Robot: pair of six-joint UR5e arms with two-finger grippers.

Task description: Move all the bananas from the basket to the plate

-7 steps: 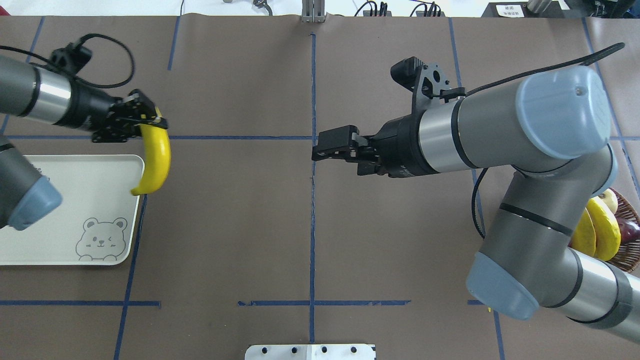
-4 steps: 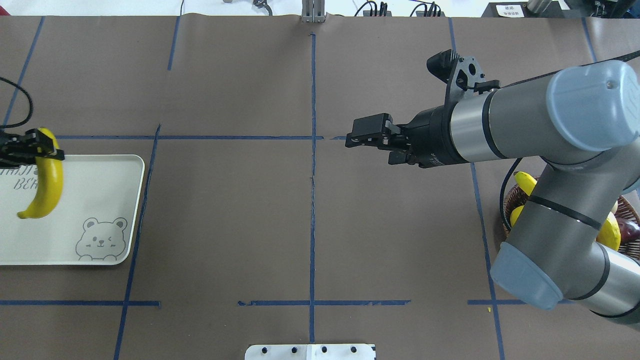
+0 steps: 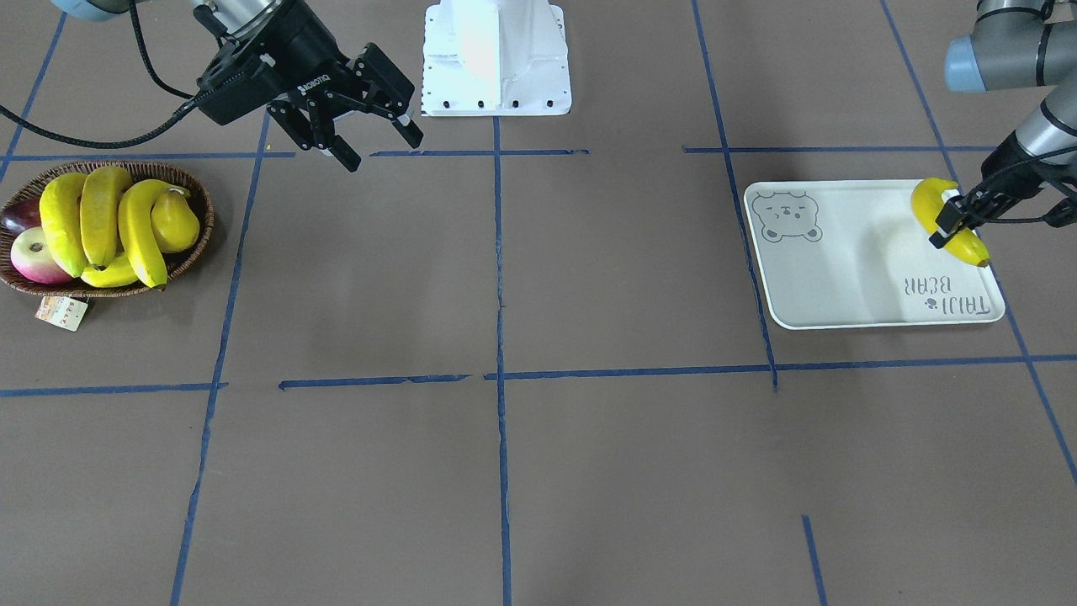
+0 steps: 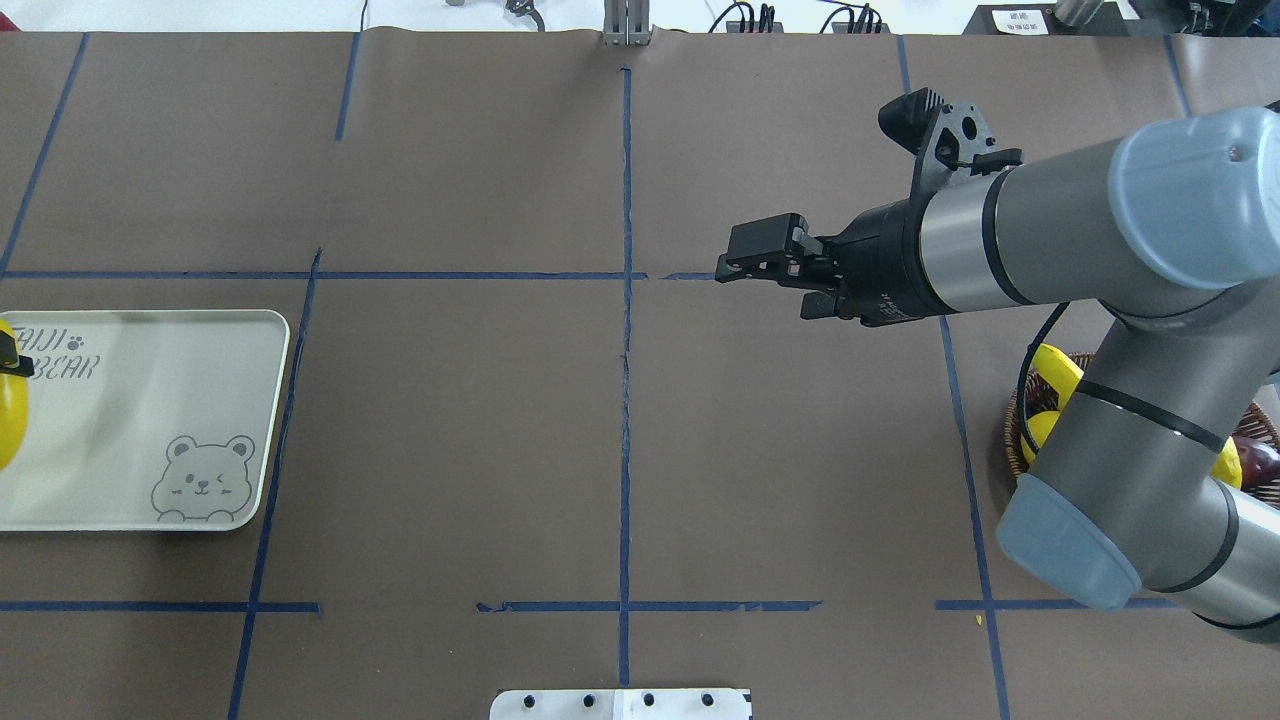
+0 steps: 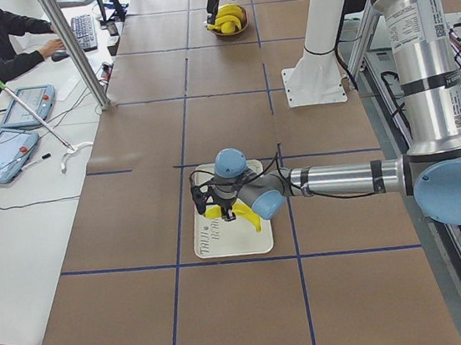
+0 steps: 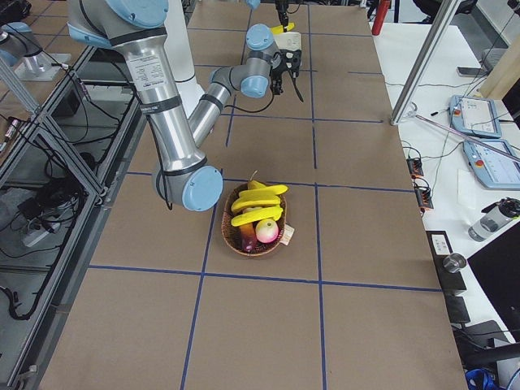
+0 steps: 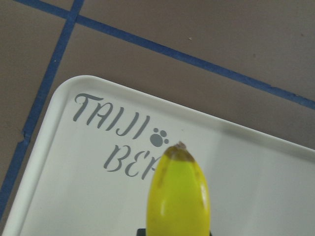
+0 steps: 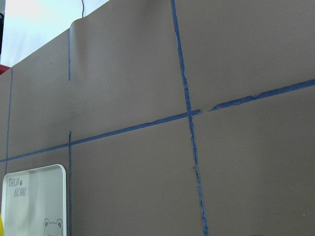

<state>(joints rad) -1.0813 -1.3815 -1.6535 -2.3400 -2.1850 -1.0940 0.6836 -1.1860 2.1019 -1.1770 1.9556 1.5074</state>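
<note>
1. The left gripper [image 3: 951, 220] has its jaws pinching one banana [image 3: 928, 202] across its middle. The banana hangs over the lettered end of the plate [image 3: 841, 261]. I cannot tell whether it touches the plate.
2. In the left wrist view, the banana's dark tip covers the end of the "TAIJI BEAR" lettering [image 7: 115, 123]. The gripper body is almost out of the overhead view at the left edge.
3. The right gripper [image 3: 380, 145] has its jaws spread with nothing between them. It hangs above bare table, between the basket [image 3: 204, 220] and the white base plate [image 3: 496, 59].
4. The other bananas [image 3: 143, 231] lie in the basket, packed against a yellow pear [image 3: 175, 223], a pink-red apple [image 3: 34, 257] and a dark purple fruit [image 3: 17, 217]. A paper tag [image 3: 61, 311] lies on the table beside the rim.
5. In the overhead view the right arm [image 4: 1130, 450] covers most of the basket.
6. Basket and plate sit well apart at opposite ends of the table, with only blue tape lines [image 3: 498, 295] between them.
</note>
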